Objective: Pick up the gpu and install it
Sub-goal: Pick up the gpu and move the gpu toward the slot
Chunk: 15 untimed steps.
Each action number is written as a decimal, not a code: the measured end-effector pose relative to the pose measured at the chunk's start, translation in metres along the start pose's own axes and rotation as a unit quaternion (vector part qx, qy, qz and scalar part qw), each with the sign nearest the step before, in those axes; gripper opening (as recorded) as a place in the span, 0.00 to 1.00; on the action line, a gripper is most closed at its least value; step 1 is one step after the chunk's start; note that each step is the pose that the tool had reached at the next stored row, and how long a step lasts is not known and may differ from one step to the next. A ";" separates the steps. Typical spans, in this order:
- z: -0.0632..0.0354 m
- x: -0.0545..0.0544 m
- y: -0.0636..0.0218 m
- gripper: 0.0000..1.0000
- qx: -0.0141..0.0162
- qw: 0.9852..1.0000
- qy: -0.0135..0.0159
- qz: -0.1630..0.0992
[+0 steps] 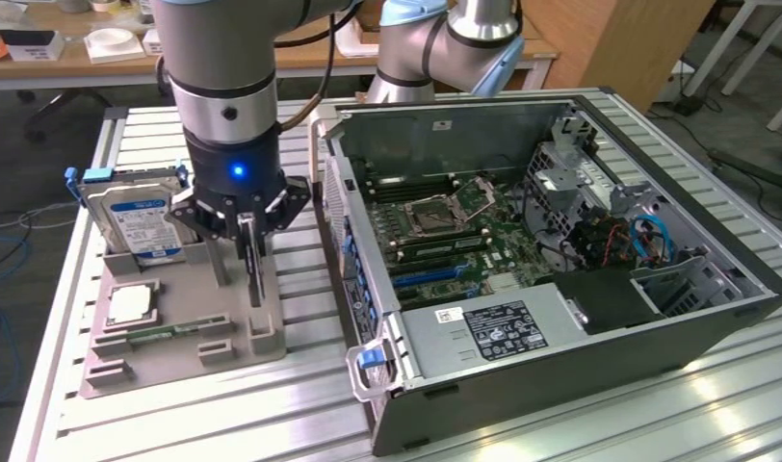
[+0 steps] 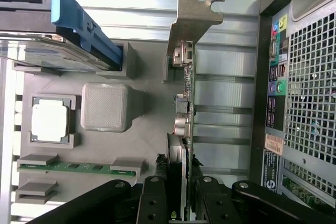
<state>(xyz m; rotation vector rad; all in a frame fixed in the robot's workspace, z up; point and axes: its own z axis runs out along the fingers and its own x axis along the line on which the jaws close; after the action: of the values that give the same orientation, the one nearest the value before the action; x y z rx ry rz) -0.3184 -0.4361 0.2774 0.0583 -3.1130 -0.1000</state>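
Observation:
The gpu [image 1: 253, 271] is a thin dark card standing on edge at the right side of the grey parts holder [image 1: 186, 322]. In the wrist view the gpu [image 2: 188, 93] shows its silver bracket at the far end. My gripper [image 1: 246, 236] is straight above it, and its black fingers [image 2: 155, 198] press against both faces of the card's near end, so my gripper [image 2: 181, 198] is shut on it. The card's lower edge is level with the holder's slot; I cannot tell whether it has left the slot.
On the holder [image 2: 147, 124] sit a hard drive [image 1: 134, 221] with a blue-white label, a processor chip [image 1: 130, 305] and a green memory stick [image 1: 160, 334]. The open computer case [image 1: 699, 289] with its motherboard [image 1: 449, 231] lies just to the exterior view's right.

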 end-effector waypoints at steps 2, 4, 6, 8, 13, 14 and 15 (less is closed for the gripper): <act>-0.0006 0.000 0.0000 0.27 0.000 1.000 0.000 0.000; -0.0011 0.000 0.0001 0.27 0.000 1.000 0.000 0.000; -0.0015 0.000 0.0001 0.27 0.000 1.000 0.000 0.000; -0.0018 0.000 0.0001 0.27 0.000 1.000 0.000 0.000; -0.0039 0.000 0.0003 0.27 -0.001 1.000 0.000 0.000; -0.0046 0.000 0.0003 0.27 -0.001 1.000 0.000 0.000; -0.0054 0.000 0.0003 0.27 -0.001 1.000 0.000 0.000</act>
<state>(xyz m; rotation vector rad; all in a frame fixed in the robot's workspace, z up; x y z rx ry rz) -0.3184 -0.4361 0.2828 0.0583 -3.1128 -0.1037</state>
